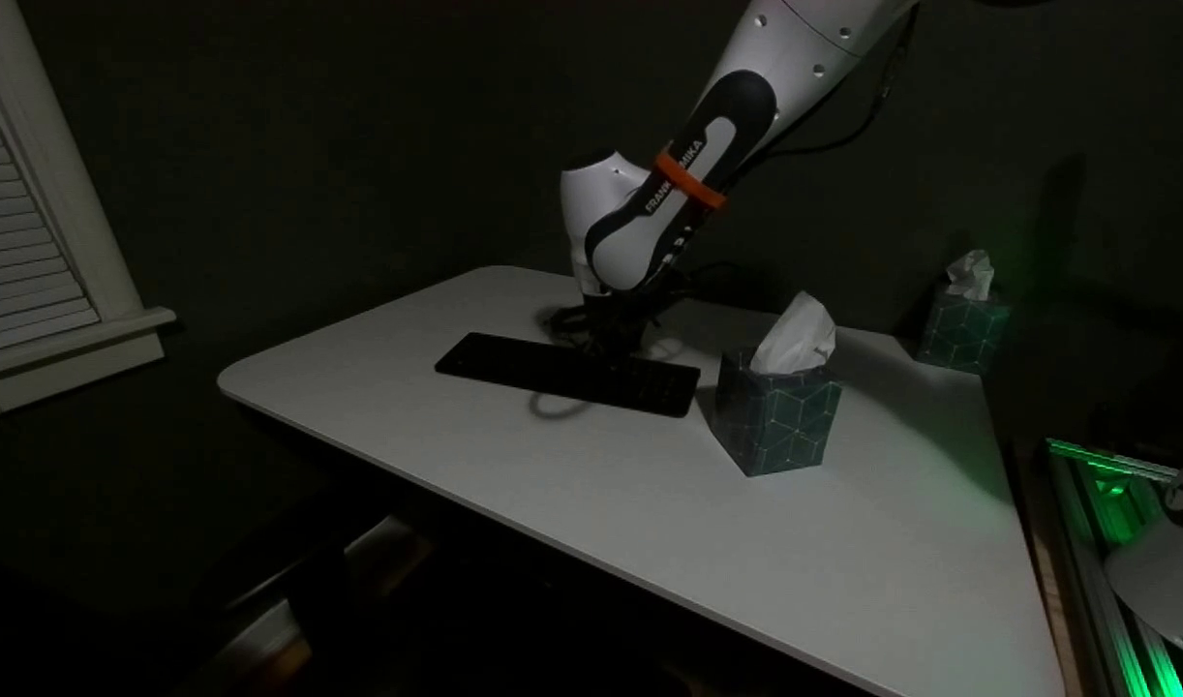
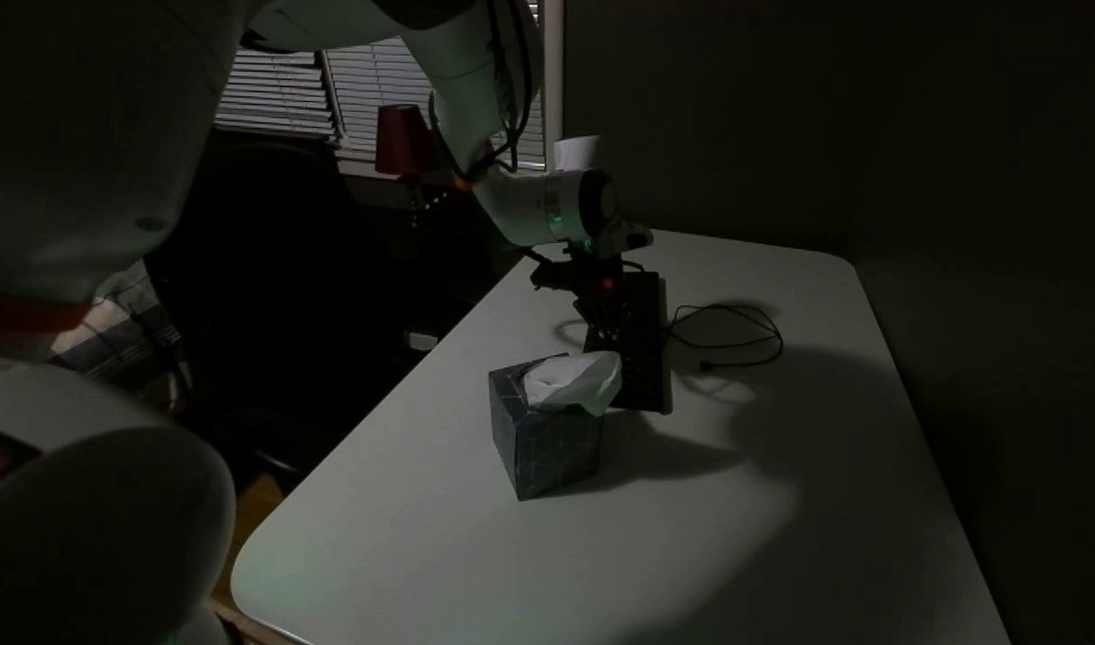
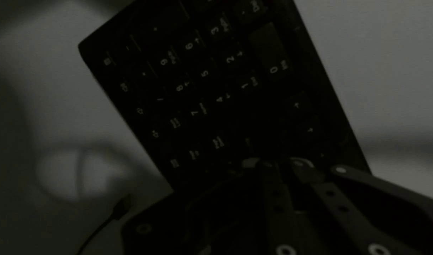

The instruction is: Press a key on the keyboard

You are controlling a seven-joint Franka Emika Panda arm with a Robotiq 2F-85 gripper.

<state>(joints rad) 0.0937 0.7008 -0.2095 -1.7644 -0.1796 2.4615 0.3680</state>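
The long black keyboard (image 1: 514, 359) lies flat on the white table. It also shows in an exterior view (image 2: 644, 372) beyond the tissue box. In the wrist view its number pad end (image 3: 209, 74) fills the upper middle, with pale key markings. My gripper (image 3: 284, 163) points down over the keyboard near the arrow and navigation keys. Its fingertips are close together with only a thin dark gap and nothing seen between them. In both exterior views the gripper (image 1: 613, 348) (image 2: 608, 334) is dark against the keyboard. I cannot tell whether the tips touch the keys.
A dark teal tissue box (image 1: 795, 421) (image 2: 552, 452) with white tissue stands close to the keyboard's end. Another tissue box (image 1: 964, 334) stands at the table's far corner. A loose black cable (image 2: 731, 345) lies beside the keyboard. The white table (image 1: 572, 484) has rounded corners. The room is dim.
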